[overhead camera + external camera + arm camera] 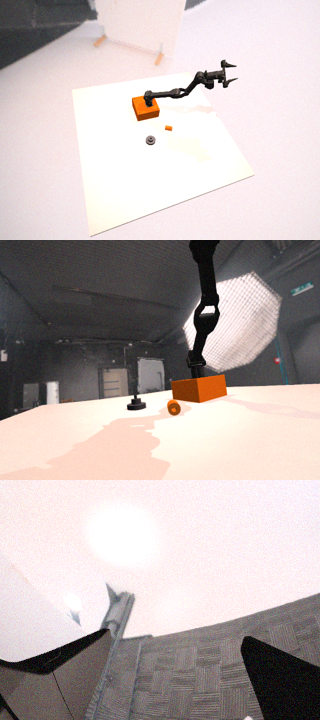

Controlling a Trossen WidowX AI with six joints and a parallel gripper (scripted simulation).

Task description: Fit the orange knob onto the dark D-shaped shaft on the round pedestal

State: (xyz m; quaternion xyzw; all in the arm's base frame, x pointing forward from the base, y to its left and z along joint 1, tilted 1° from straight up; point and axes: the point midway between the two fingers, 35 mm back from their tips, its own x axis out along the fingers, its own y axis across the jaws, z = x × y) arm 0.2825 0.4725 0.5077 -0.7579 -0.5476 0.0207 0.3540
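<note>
One cylindrical orange knob (168, 128) (173, 407), lying on its side on the pale tabletop (165, 175) (219, 436). One round dark pedestal (150, 140) (136, 405) with upright shaft (150, 138) (135, 396), left of the knob. One black two-fingered gripper (237, 72) (177, 635), jaws spread, nothing between; cut off in the exterior view. Shaft's flat side indiscernible. Knob outside the jaws, well apart.

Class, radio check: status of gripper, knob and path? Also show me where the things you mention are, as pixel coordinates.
Gripper (237, 72) (176, 634) open, nothing held. Orange knob (168, 128) (170, 404) on its side, off the pedestal (147, 142) (136, 406). Nothing seen between them.
</note>
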